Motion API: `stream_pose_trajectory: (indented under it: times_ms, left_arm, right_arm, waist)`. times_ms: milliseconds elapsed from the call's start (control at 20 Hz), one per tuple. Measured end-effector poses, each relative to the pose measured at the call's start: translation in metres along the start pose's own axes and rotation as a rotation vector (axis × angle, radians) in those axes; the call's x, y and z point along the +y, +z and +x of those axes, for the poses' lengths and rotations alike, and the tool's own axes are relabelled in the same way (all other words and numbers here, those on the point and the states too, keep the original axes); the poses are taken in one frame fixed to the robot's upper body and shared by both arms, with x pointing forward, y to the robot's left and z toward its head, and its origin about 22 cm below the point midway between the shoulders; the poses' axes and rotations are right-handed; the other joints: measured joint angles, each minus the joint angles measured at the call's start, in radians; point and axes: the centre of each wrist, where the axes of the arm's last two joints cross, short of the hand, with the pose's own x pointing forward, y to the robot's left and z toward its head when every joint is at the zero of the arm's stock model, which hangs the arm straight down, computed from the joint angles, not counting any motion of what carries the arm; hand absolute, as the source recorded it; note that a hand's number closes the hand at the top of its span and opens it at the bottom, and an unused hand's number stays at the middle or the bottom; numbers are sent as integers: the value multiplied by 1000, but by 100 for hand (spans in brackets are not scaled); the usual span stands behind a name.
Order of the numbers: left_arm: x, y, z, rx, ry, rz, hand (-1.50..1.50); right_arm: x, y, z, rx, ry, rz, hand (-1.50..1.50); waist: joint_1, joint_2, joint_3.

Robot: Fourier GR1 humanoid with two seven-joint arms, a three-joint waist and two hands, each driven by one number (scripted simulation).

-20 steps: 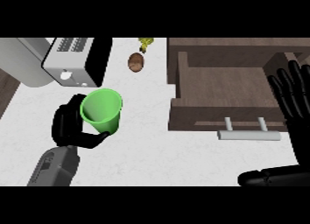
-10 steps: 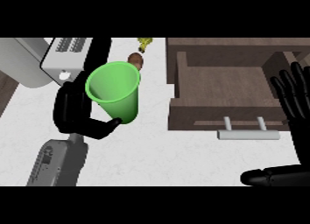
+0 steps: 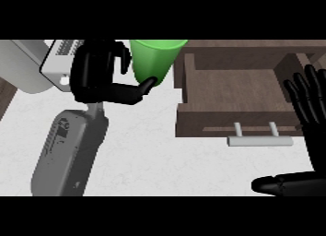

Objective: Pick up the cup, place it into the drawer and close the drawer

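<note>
Above the white bench [image 3: 159, 152], at the upper middle of the head view, we see the green cup [image 3: 154, 60] held in the left hand [image 3: 101, 76], whose fingers [image 3: 135, 94] are curled round its side. Compared with half a second ago, the cup has travelled up and to the right: then it hung over the bench with its open mouth plainly toward us, and now its top runs out at the upper edge of the scene and only its side shows. It sits just beside the left wall of the open brown drawer [image 3: 241, 87], though we cannot tell whether it touches that wall. The left forearm [image 3: 70, 147] has swung in with it and now fills more of the lower left. Behind the hand lies a white appliance [image 3: 60, 64], partly hidden. The drawer's pale handle [image 3: 259, 140] faces us at its front. At the view's right edge the right hand [image 3: 315, 103] stays open and resting as before, fingers straight and apart.
</note>
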Motion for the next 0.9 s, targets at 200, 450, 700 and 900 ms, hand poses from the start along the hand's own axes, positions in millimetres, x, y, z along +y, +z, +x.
stream_pose_trajectory:
  times_ms: [200,450,700,900]
  left_arm:
    - [-19,-27,6,11,-32,-15,150]
    - [-41,-48,1,33,-58,-34,150]
    - [-57,-66,-4,70,-91,-54,150]
    - [-70,-80,-11,96,-107,-50,150]
  right_arm:
    - [-5,0,-4,0,-7,8,-150]
    - [-9,0,-2,2,-4,14,-150]
    - [-8,-1,1,5,-5,5,-150]
    - [-4,-2,-1,5,-6,7,-150]
  waist:
    - [-3,1,0]
    - [-6,1,0]
    - [-9,2,0]
    - [-13,3,0]
